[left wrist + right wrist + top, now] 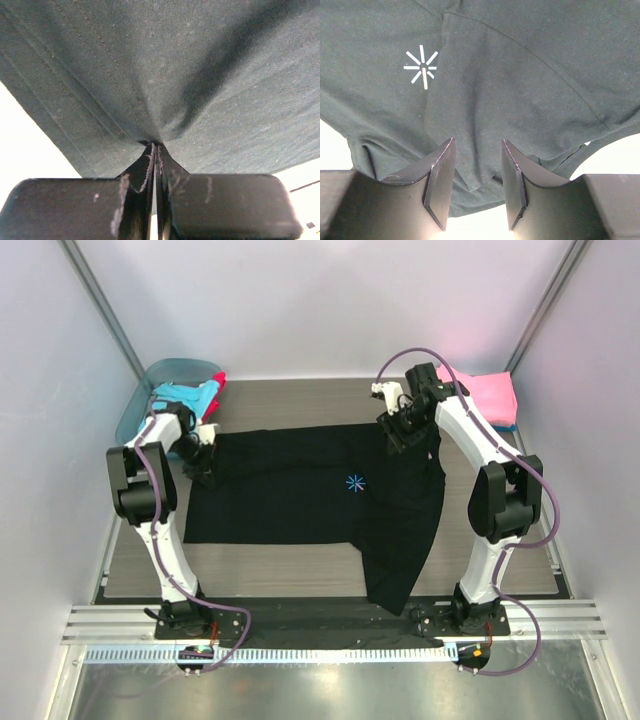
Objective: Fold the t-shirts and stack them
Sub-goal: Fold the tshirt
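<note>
The large black t-shirt (310, 495) lies spread on the table, its light-blue asterisk mark (354, 483) near the middle. One part hangs toward the front edge (400, 580). My left gripper (205, 465) is at the shirt's left edge, shut on a pinch of black cloth (156, 142) that pulls into folds at the fingertips. My right gripper (405, 430) is open over the shirt's far right edge. In the right wrist view the right gripper (477, 142) straddles the black cloth (520, 75), with the asterisk (421, 67) to the left.
A translucent teal tub (140, 400) at the back left holds a turquoise tee (185, 395) and a red one (216, 383). A folded pink tee (485, 390) lies at the back right. White walls enclose the table on three sides.
</note>
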Robot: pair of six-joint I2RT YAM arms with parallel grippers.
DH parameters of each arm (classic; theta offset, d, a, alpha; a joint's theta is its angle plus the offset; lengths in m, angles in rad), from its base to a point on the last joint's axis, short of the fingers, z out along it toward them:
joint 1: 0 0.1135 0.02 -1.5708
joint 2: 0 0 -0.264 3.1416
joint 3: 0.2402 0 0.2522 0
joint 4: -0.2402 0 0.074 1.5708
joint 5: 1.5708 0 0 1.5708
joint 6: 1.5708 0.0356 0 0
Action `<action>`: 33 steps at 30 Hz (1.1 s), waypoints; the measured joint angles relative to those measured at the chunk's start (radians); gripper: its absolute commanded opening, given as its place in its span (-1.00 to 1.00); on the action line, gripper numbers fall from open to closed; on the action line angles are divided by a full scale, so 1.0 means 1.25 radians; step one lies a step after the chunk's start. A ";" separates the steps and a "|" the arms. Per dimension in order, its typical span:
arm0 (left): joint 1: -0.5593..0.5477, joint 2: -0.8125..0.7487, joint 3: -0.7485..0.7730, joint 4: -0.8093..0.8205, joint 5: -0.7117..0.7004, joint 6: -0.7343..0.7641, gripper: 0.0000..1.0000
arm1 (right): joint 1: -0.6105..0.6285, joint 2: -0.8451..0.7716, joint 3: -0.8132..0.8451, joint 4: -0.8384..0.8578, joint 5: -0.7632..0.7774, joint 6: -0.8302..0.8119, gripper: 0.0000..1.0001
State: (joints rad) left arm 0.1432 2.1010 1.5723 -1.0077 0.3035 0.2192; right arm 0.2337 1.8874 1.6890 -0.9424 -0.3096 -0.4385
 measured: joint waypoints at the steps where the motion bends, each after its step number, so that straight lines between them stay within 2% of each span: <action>1: 0.000 -0.002 0.000 0.001 -0.001 0.000 -0.99 | 0.000 0.000 0.000 0.000 0.000 0.000 -0.07; 6: 0.000 -0.045 -0.009 0.005 -0.018 0.002 -0.99 | 0.000 -0.004 -0.024 0.012 -0.003 -0.009 -0.10; 14: 0.000 -0.146 -0.009 0.019 -0.057 0.028 -0.99 | 0.003 -0.044 -0.230 0.010 -0.050 -0.089 -0.10; 28: 0.000 -0.160 -0.050 0.021 -0.157 0.139 -0.99 | 0.069 -0.134 -0.446 -0.015 -0.104 -0.208 -0.11; 29: 0.000 -0.161 -0.050 0.020 -0.162 0.146 -0.90 | 0.069 -0.134 -0.458 -0.016 -0.103 -0.217 -0.11; 30: 0.000 -0.162 -0.049 0.019 -0.165 0.150 -0.53 | 0.069 -0.134 -0.466 -0.016 -0.099 -0.222 -0.10; 32: 0.000 -0.161 -0.049 0.013 -0.164 0.151 -0.30 | 0.069 -0.134 -0.480 -0.014 -0.093 -0.236 -0.09; 33: 0.000 -0.161 -0.049 0.009 -0.160 0.149 -0.26 | 0.069 -0.134 -0.487 -0.012 -0.089 -0.242 -0.08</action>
State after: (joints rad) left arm 0.1432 1.8996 1.5108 -0.9966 0.1036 0.4053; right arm 0.3195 1.7199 1.0798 -0.9573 -0.4213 -0.7410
